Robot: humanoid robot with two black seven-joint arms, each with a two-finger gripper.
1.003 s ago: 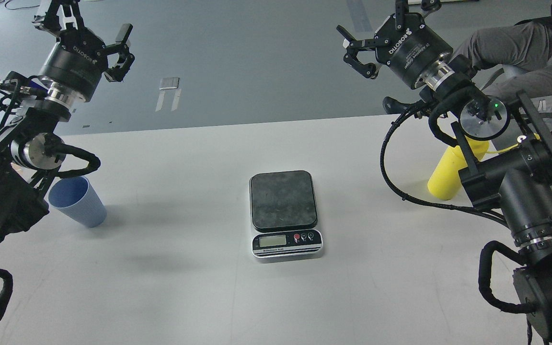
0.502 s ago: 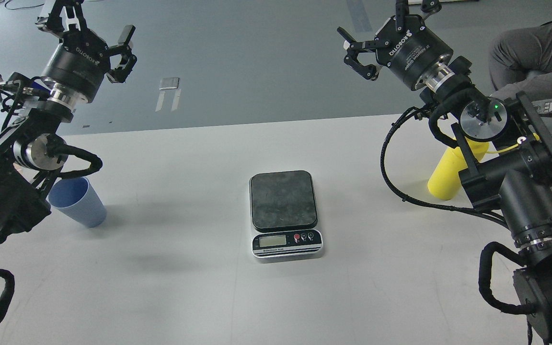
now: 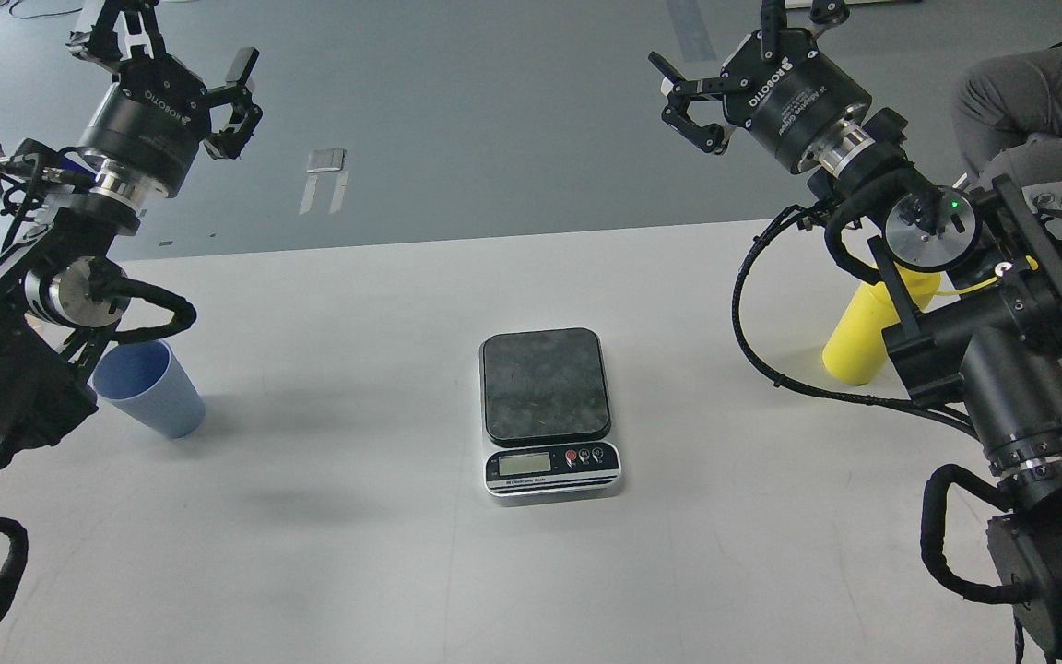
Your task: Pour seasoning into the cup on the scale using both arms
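Here the cup (image 3: 149,387) stands well left of the scale (image 3: 547,409).

Robotics lab, plain white laminate bench (image 3: 356,553), bare grey floor (image 3: 457,111) with tape marks (image 3: 325,175), seated onlooker (image 3: 1038,111) at right

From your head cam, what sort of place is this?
Likely a robotics lab or test bay: bare white table, grey floor with tape marks, a seated person watching at the edge.

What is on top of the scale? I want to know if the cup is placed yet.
Nothing: the scale platform is bare. The cup stands on the table at the left, the bottle at the right, its top covered by the right arm.
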